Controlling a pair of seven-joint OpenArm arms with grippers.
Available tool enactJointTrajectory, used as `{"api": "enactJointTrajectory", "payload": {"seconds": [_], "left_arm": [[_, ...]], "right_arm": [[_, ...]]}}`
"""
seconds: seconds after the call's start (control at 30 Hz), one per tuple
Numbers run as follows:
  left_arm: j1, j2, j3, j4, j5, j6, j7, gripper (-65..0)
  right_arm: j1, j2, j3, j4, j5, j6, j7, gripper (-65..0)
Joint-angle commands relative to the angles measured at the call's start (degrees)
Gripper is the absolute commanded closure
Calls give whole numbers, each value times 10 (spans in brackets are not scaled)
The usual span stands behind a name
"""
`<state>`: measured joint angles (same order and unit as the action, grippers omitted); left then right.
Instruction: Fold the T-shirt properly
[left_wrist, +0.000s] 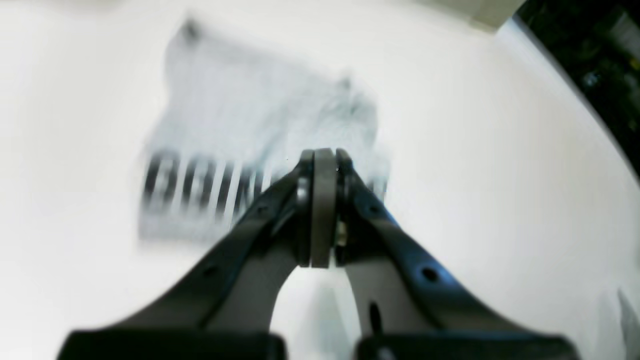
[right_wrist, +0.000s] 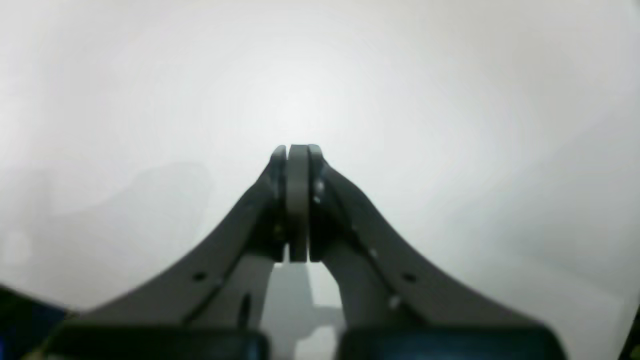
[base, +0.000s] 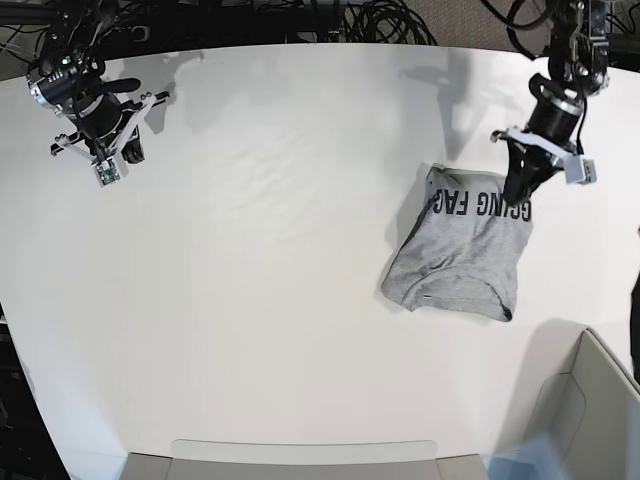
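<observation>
the t-shirt (base: 460, 255) lies as a compact folded bundle on the white bench (base: 260, 260), lettered side up. it sits just below and in front of the left pincer (base: 522, 190), whose tips hang over the lettered edge; from the base view i cannot tell whether they touch the cloth. in the left wrist view the left pincer (left_wrist: 324, 160) has its jaws pressed together with nothing between them, and the shirt is a blurred grey patch beyond and to one side of the tips. that looks like a pincer finished with the cloth, not one about to grip it.

the right pincer (base: 105, 150) is well apart from the shirt, at the far corner of the bench. its jaws (right_wrist: 298, 155) are pressed together too, over bare bench, and it is still moving.

judging by the neat bundle, the folding seems near its end; one edge looks a little uneven.
</observation>
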<state>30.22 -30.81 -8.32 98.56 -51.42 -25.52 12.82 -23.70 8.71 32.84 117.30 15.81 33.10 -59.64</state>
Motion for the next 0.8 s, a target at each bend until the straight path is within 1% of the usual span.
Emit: {"api": "enactJointTrajectory", "payload": {"seconds": [0.0,0.07,0.13,0.23,0.37,0.4,0.47,0.5,0.57,0.6,0.67,0.77], "left_arm": [[17,-8,-5,18,1,-7,-18,0],[57,-7,-5,33,28,-6,-18,0],[94,0,-5,48,64,-6,-18,0],[145,40,-28,64,121,-6,-19,0],[200,116,-84,74,196,-13,-19,0],[211,131,-97,72,215,-13,-19,0],[226,148,-112,71,240,-16,-19,0],[235,155,-118,70,248,-30,-19,0],[251,166,-126,70,253,-75,-19,0],[258,173,-134,70,253,-105,-19,0],[265,191,-152,63,254,-140,-19,0],[262,219,-195,33,261,-145,-19,0]], "right_arm": [[-14,5,3,11,5,7,8,0],[-40,1,3,11,6,7,8,0],[-64,-17,3,11,6,8,19,0],[-126,-46,1,11,6,8,101,0],[-215,-103,-2,11,3,8,232,0],[-237,-117,-2,11,3,8,256,0],[-269,-132,-2,10,3,8,290,0],[-284,-142,-2,9,3,8,304,0],[-306,-154,2,6,3,8,326,0],[-316,-161,3,6,3,8,337,0],[-335,-169,3,5,3,8,356,0],[-361,-175,0,-16,3,8,388,0]]}}
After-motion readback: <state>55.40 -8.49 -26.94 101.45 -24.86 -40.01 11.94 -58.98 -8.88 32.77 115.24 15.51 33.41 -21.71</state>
